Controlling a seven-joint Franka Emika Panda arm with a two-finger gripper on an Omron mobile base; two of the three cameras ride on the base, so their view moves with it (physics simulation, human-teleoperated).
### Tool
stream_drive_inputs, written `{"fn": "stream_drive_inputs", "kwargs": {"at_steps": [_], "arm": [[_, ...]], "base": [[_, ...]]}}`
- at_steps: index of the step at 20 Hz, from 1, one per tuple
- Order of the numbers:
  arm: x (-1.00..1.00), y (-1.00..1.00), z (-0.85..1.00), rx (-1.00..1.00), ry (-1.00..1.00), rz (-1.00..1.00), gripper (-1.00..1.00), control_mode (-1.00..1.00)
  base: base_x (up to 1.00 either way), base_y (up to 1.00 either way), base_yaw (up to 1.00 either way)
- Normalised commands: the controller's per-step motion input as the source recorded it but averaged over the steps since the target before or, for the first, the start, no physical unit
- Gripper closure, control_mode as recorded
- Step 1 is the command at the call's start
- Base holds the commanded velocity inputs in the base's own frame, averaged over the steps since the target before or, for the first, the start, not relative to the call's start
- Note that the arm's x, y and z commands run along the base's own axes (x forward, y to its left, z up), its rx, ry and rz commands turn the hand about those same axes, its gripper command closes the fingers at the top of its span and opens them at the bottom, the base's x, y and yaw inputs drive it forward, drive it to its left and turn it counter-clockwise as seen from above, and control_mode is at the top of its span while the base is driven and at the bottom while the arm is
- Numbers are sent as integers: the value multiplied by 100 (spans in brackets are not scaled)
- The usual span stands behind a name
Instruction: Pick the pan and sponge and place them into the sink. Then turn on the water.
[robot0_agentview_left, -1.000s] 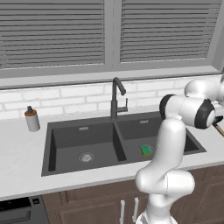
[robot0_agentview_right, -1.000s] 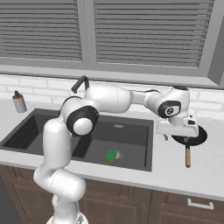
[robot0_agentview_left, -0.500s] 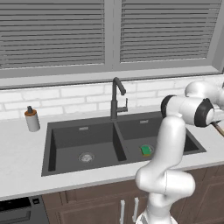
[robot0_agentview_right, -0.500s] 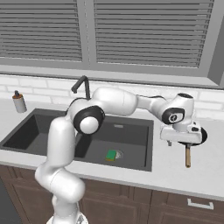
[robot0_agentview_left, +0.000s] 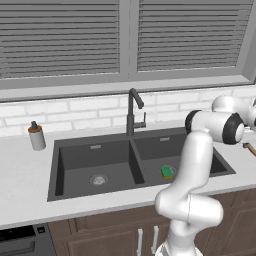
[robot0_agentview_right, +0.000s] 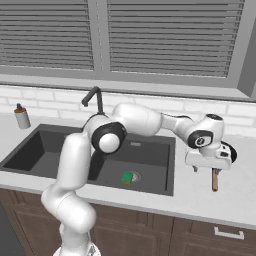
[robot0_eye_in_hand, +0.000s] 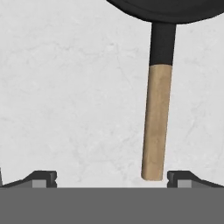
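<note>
The black pan (robot0_agentview_right: 231, 152) lies on the counter right of the sink (robot0_agentview_right: 150, 151), its pale wooden handle (robot0_agentview_right: 215, 180) pointing toward the counter's front. My gripper (robot0_agentview_right: 206, 167) hovers open just above that handle. In the hand view the handle (robot0_eye_in_hand: 156, 127) runs down from the pan (robot0_eye_in_hand: 175, 11) and ends between my fingertips (robot0_eye_in_hand: 43, 178), close to the right one, with my gripper (robot0_eye_in_hand: 113, 179) touching nothing. The green and yellow sponge (robot0_agentview_right: 128, 177) rests on the floor of the right basin, and it also shows from the left as the sponge (robot0_agentview_left: 166, 171) inside the sink (robot0_agentview_left: 80, 155).
The dark faucet (robot0_agentview_right: 95, 98) stands behind the divider between the basins, with no water running. A grey soap bottle (robot0_agentview_right: 21, 117) with a brown cap sits on the counter to the left. The arm reaches across the right basin. White brick wall and window blinds close off the back.
The hand has shifted a little right and dropped lower over the pan's handle. Its jaws stay open. The sponge and pan have not moved.
</note>
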Motion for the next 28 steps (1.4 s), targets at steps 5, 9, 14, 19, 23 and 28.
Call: {"fn": "stream_drive_inputs", "kwargs": {"at_steps": [5,9,14,19,23,28], "arm": [[13,-7,-28,2,0,0,-100,-100],[13,-12,-25,3,0,0,-100,-100],[14,-25,-19,4,1,0,-100,-100],[12,-22,-21,2,0,0,-100,-100],[3,-1,-31,0,1,0,100,-100],[1,0,-16,0,1,0,100,-100]], "base": [[0,0,0],[0,0,0],[0,0,0],[0,0,0],[0,0,0],[0,0,0]]}}
